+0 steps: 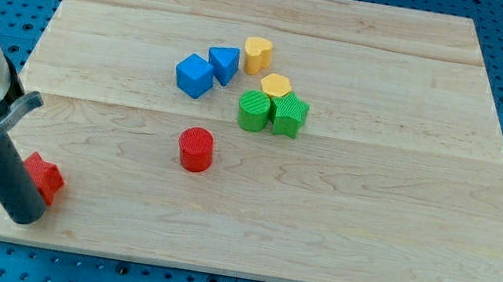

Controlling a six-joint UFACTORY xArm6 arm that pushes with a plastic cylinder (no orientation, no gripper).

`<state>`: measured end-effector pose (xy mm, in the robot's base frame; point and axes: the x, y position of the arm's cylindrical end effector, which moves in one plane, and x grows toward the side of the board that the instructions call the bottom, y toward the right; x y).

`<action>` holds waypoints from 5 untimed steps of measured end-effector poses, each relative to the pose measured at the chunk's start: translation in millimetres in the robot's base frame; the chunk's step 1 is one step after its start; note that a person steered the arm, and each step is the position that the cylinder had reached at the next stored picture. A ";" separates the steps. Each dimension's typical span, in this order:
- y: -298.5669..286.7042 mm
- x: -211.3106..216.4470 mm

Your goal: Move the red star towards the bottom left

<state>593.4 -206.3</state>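
The red star [45, 178] lies near the bottom left corner of the wooden board [369, 231], partly hidden behind my rod. My tip [23, 219] rests on the board just below and left of the star, touching or almost touching it. A red cylinder [196, 148] stands near the board's middle, well to the right of the star.
A cluster sits above the middle: a blue cube [194, 75], a blue triangle [224, 64], a yellow heart [257, 55], a yellow hexagon [275, 86], a green cylinder [254, 111] and a green star [288, 114]. The board's left and bottom edges are close to the tip.
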 end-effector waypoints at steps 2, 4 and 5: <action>76.3 -7.0; 48.0 -40.8; 23.3 -40.8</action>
<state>552.6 -183.0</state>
